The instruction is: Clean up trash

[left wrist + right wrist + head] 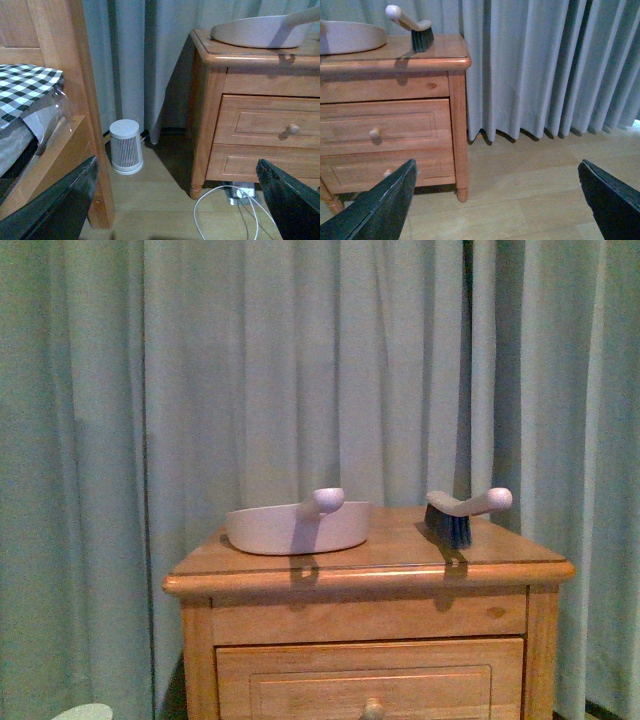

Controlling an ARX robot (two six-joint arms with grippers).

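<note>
- I can't find the tissue wad in any view.
- The left gripper (176, 165) and the right gripper (497, 165) both have their fingers spread wide, with nothing between them.
- A dustpan (295, 525) and a brush (460, 512) sit apart on the nightstand (370, 612).
- There is bare floor (530, 190) right of the nightstand, up to the curtain (545, 65).
- On its left, the gap to the bed frame (82, 100) holds a small white ribbed cylinder (125, 147) and a looped cable (220, 210).

Pale grey-green curtains (300, 370) are hanging in folds across the whole front view, and a wooden nightstand (370, 630) with drawers is filling the lower centre, its tabletop (400, 540) shining softly. A light wooden floor (530, 200) is running under the curtain hems. A small white ribbed cylinder (125, 146) is standing between the nightstand and a wooden bed frame (75, 75).
</note>
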